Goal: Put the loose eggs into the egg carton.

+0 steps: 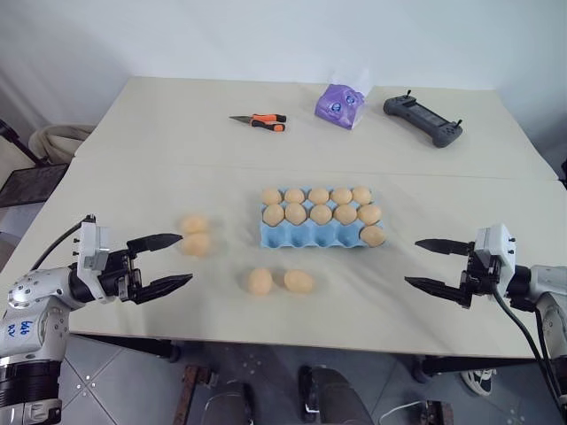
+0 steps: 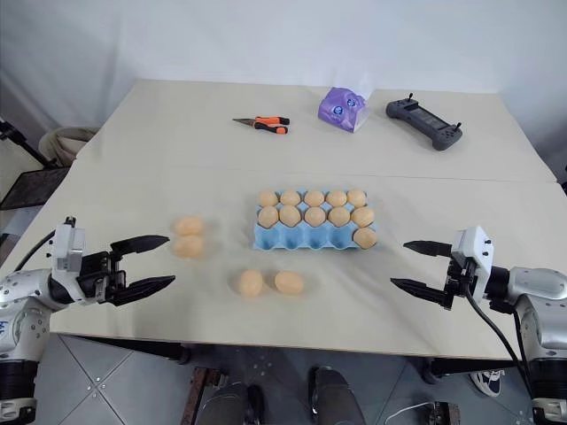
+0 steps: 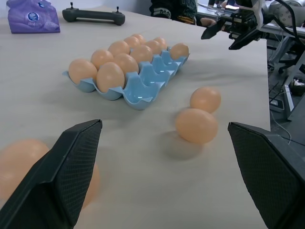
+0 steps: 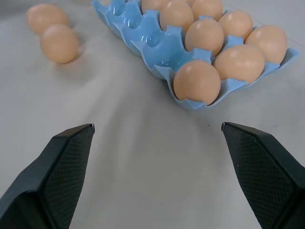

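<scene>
Both claws sit nearest in the head view, jaws spread and empty: left claw (image 1: 170, 262), right claw (image 1: 425, 264). Two loose eggs (image 1: 196, 235) lie just beyond the left claw's tips, two more eggs (image 1: 280, 282) between the claws. Past them sits the egg carton (image 1: 319, 227), its near row holding one egg.

Left wrist view: carton ahead, right claw beyond it.

Right wrist view: carton corner just ahead of the open fingers (image 4: 62, 167).

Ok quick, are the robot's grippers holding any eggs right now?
Left gripper: open, holding nothing, beside two loose eggs.
Right gripper: open, holding nothing, to the right of the egg carton.
</scene>
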{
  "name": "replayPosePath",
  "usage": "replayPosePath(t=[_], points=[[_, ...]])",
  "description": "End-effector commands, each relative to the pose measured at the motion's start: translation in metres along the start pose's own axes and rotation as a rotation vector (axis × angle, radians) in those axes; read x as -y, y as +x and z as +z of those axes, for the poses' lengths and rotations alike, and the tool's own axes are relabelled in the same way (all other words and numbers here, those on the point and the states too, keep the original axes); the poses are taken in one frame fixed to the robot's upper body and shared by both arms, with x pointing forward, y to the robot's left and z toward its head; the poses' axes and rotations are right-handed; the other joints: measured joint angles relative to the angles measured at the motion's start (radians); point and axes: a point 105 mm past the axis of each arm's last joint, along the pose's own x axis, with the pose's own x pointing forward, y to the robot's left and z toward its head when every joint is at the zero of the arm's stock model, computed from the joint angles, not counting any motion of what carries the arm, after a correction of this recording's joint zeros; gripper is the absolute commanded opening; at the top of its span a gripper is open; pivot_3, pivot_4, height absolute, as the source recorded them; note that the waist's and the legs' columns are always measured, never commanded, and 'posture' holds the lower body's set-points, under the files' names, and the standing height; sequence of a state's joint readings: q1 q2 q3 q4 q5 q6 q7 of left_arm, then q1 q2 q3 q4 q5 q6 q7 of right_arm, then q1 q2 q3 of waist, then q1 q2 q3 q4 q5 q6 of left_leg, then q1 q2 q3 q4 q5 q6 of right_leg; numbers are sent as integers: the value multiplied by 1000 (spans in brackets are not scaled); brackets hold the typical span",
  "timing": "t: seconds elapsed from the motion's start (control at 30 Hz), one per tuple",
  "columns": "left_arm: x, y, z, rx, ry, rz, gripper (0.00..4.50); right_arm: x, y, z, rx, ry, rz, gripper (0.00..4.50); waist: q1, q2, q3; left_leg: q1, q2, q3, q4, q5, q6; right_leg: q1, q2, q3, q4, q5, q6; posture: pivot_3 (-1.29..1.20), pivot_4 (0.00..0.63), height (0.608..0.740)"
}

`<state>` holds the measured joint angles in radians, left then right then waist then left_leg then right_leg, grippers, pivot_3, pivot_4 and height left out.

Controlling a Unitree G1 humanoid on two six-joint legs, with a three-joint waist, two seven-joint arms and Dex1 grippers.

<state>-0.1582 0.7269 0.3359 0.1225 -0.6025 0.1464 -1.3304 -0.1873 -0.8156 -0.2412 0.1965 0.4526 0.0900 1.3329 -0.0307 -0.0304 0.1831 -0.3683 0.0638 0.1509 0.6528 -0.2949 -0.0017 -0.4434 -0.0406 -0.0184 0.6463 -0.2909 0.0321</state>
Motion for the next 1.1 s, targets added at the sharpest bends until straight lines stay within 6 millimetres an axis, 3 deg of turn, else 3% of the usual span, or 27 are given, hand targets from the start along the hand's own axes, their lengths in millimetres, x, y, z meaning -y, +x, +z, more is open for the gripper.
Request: replayPosePath(t=[0.03, 0.6, 0.83, 1.1], points=[[-3, -2, 12, 18, 65, 19, 4500, 4, -2, 10, 17, -30, -6, 4473, 0, 0, 0, 0, 0, 0, 0, 0, 0, 0, 0, 0, 0, 0, 0, 0, 150, 740], [-1, -2, 13, 14, 31, 32, 4500, 3, 2, 22, 76, 5, -50, 4473, -1, 0, 0, 0, 0, 0, 0, 0, 0, 0, 0, 0, 0, 0, 0, 0, 150, 740], [6, -8, 10, 2, 26, -9, 4500, -15, 18, 40, 115, 35, -35, 4473, 0, 0, 0, 0, 0, 0, 0, 0, 0, 0, 0, 0, 0, 0, 0, 0, 150, 740], [20, -14, 5, -12, 17, -59, 4500, -43, 34, 43, 100, 100, -20, 4473, 0, 0, 0, -1, 0, -1, -1, 0, 0, 0, -1, 0, -1, 0, 0, 0, 150, 740]])
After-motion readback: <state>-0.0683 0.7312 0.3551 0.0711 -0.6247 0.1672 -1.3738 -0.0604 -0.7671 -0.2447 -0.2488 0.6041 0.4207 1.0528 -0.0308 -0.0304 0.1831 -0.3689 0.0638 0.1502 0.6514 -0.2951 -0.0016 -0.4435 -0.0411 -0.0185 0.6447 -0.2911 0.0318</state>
